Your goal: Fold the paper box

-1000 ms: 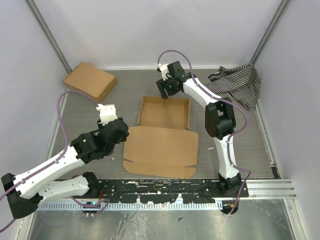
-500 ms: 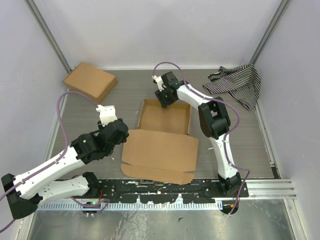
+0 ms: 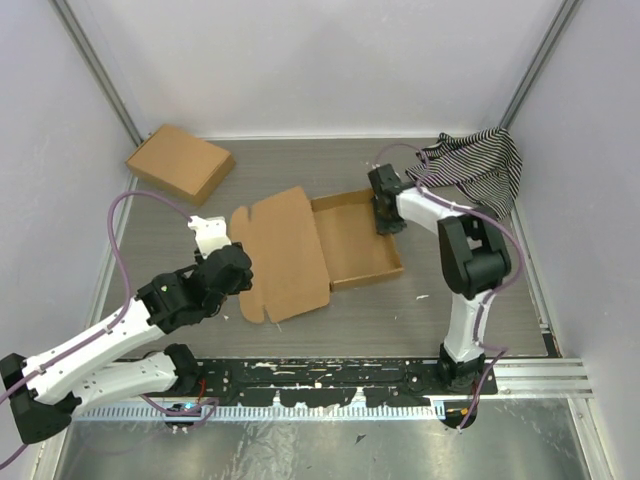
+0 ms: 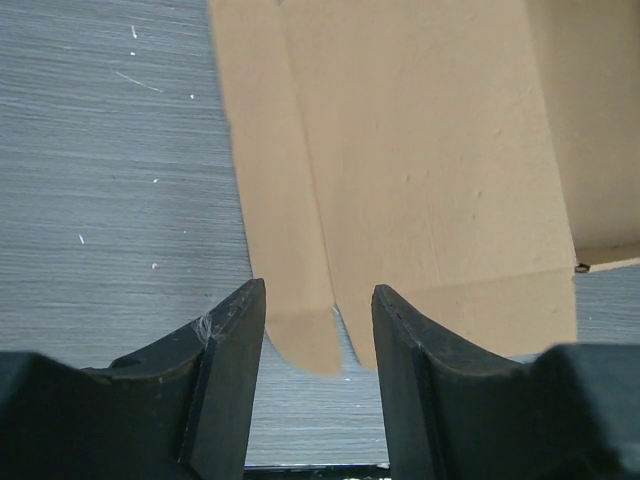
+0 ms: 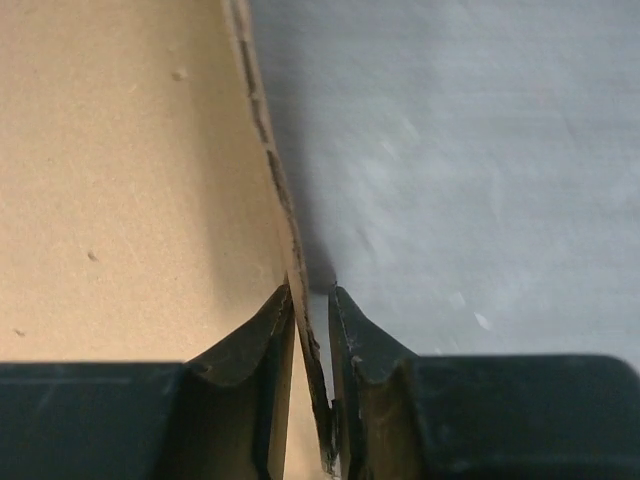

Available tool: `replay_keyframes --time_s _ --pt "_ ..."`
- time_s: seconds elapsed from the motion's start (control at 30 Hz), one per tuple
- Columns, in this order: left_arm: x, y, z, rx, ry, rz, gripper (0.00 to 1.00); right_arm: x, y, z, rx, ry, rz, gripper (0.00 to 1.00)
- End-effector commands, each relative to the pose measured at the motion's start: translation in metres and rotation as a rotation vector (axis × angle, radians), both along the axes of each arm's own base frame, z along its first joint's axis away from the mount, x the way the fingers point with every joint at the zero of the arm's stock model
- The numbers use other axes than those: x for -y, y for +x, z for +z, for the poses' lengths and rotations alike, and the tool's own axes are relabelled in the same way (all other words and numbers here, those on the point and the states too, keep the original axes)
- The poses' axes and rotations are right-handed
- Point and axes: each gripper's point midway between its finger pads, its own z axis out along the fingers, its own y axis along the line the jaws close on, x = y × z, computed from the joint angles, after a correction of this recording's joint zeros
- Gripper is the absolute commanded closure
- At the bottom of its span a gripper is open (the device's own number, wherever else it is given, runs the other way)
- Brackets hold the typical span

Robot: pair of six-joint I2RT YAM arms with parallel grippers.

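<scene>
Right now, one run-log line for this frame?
right gripper: part open, around paper box wall | left gripper: open, above lid edge | lid: open

The brown paper box [image 3: 320, 250] lies open mid-table, tray right, lid flat to the left.

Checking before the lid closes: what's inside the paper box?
Only its bare cardboard floor shows inside the paper box; the corner beneath the right gripper, part open around its wall, is covered.

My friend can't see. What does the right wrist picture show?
The right gripper, part open, straddles the thin upright wall of the paper box. The brown box floor fills the left; grey table fills the right.
</scene>
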Motion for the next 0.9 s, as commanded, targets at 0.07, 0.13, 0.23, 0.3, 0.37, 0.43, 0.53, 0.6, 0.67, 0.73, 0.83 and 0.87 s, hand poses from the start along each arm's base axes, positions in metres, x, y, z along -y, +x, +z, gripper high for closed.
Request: replay_keyframes --time_s 0.07,0.13,0.23,0.3,0.37,0.43,0.53,0.6,0.67,0.73,0.83,0.87 --pt "0.012 0.001 -0.003 -0.003 -0.054 -0.019 0.47 0.014 -0.085 0.001 -0.076 0.162 -0.181 0.7" --pt "0.015 0.002 -0.006 -0.011 -0.058 -0.027 0.48 -0.004 -0.108 0.008 -0.079 0.295 -0.167 0.66" --pt "0.021 0.002 -0.009 -0.022 -0.068 -0.039 0.48 -0.043 -0.148 0.019 -0.096 0.465 -0.105 0.57" --pt "0.024 0.002 -0.013 -0.028 -0.074 -0.047 0.49 -0.066 -0.174 0.028 -0.097 0.505 -0.065 0.49" --pt "0.026 0.002 -0.015 -0.034 -0.077 -0.052 0.49 -0.083 -0.201 0.034 -0.085 0.493 -0.035 0.39" --pt "0.028 0.001 -0.017 -0.04 -0.08 -0.059 0.49 -0.102 -0.226 0.042 -0.082 0.516 0.018 0.37" --pt "0.027 -0.001 -0.019 -0.044 -0.08 -0.06 0.49 -0.112 -0.251 0.057 -0.076 0.548 0.052 0.37" --pt "0.023 -0.002 -0.02 -0.043 -0.074 -0.056 0.49 -0.114 -0.263 0.069 -0.071 0.55 0.086 0.34" --pt "0.018 -0.003 -0.02 -0.037 -0.069 -0.046 0.49 -0.103 -0.264 0.081 -0.041 0.5 0.085 0.32" --pt "0.014 -0.004 -0.019 -0.031 -0.071 -0.035 0.49 -0.086 -0.254 0.097 0.037 0.427 0.081 0.3" --pt "0.012 -0.006 -0.021 -0.028 -0.09 -0.027 0.48 -0.055 -0.21 0.134 0.258 0.24 0.026 0.19" --pt "0.012 -0.008 -0.023 -0.031 -0.096 -0.027 0.48 -0.047 -0.193 0.143 0.317 0.171 0.011 0.17"
